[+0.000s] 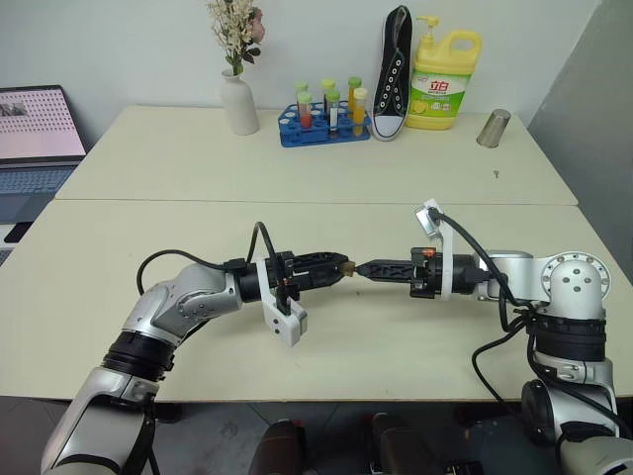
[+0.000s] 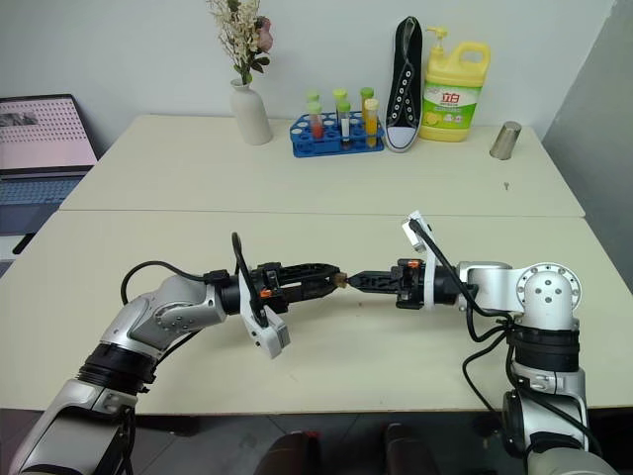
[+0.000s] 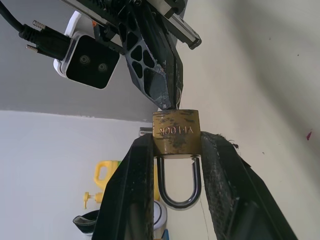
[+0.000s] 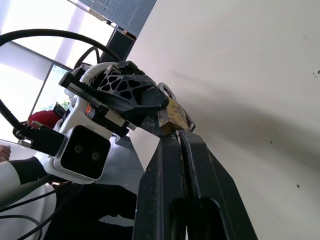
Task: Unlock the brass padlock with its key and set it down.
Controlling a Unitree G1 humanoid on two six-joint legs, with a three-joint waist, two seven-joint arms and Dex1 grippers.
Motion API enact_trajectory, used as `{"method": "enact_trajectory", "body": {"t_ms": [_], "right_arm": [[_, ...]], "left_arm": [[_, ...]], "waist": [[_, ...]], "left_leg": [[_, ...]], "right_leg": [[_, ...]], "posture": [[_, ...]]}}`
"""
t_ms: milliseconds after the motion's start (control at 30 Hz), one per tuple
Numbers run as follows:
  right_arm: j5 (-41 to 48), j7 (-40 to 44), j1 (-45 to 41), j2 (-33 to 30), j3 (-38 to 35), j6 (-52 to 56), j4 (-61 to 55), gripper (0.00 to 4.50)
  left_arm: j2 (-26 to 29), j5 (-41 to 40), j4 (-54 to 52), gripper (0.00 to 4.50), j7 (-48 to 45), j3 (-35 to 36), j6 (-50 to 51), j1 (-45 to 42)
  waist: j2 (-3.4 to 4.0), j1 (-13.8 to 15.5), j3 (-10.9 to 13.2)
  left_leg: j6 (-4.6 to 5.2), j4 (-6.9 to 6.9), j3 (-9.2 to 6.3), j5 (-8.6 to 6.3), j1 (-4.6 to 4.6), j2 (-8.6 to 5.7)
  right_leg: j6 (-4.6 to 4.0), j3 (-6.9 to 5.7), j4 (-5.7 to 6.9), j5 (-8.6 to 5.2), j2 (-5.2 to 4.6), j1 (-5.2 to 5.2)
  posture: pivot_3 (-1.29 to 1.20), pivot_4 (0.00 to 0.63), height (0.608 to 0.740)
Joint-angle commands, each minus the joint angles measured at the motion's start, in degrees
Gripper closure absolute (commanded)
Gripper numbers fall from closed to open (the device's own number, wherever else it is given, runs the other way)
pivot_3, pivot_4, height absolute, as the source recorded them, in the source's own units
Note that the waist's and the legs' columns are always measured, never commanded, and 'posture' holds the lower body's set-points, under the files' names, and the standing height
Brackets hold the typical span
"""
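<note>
Head views: left pincer (image 1: 341, 269) and right pincer (image 1: 364, 268) tip to tip above the pale counter (image 1: 297, 178), brass padlock (image 1: 347, 266) between them; yellow detergent jug (image 1: 443, 79) at the far edge, label characters roughly "立白".

Left wrist view: clamped on the padlock body, shackle popped open, stamped lettering upside down, roughly "VIITOOK".

Right wrist view: fingers pressed together at the padlock base; key hidden.

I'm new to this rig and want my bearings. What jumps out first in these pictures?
Above the near beige table, the two end effectors meet tip to tip: the left end effector clamps a small brass padlock with a silver shackle, and the shut right end effector presses at its base. At the far edge stand a yellow detergent bottle and a black sneaker.
</note>
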Motion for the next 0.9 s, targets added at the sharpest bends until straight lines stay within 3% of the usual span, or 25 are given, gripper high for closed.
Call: {"method": "enact_trajectory", "body": {"t_ms": [33,267,400,567,900], "right_arm": [[-4.66,8.32,1.45,-3.16,4.35,-5.33,-10.53,3.84],[-24.76,25.82,7.57,-16.05,16.04,-23.12,-22.04,1.35],[-30.44,29.43,9.74,-17.28,17.24,-29.39,-21.77,0.00],[-30.68,25.35,11.66,-9.02,13.91,-33.33,-20.33,0.00],[-32.29,25.08,10.18,-4.20,15.07,-33.47,-17.03,0.00]], "left_arm": [[-0.22,-1.03,-1.14,3.54,0.08,-0.70,0.47,-0.46],[0.13,-1.65,-1.48,3.54,0.49,-0.58,1.46,-0.03],[0.25,-1.61,-1.47,3.54,0.65,-0.59,1.64,-0.01],[0.46,-2.09,-1.37,3.54,0.63,-0.50,1.55,-0.15],[0.00,-2.18,-0.75,3.54,0.67,-0.90,1.33,-0.90]], "waist": [[0.00,0.00,0.00],[0.01,0.05,0.01],[0.00,0.09,0.01],[0.00,-0.04,0.01],[0.01,0.09,0.01]], "left_leg": [[0.00,0.00,0.00,0.00,0.00,0.00],[0.00,0.00,-0.04,0.00,-0.02,-0.01],[0.00,0.01,-0.01,0.00,0.00,0.00],[0.00,0.00,-0.01,0.00,0.02,0.05],[0.00,0.02,0.01,0.00,0.02,-0.02]], "right_leg": [[0.00,0.00,0.00,0.00,0.00,0.00],[0.25,-0.06,-0.04,-0.15,0.00,-0.02],[0.26,-0.04,-0.03,-0.15,0.01,-0.02],[0.22,-0.02,0.00,-0.13,0.05,-0.03],[0.02,-0.04,-0.01,-0.01,-0.01,-0.01]], "posture": [[0.00,0.150,0.740],[0.00,0.150,0.740],[0.00,0.150,0.740],[0.00,0.150,0.740],[0.00,0.150,0.740]]}}
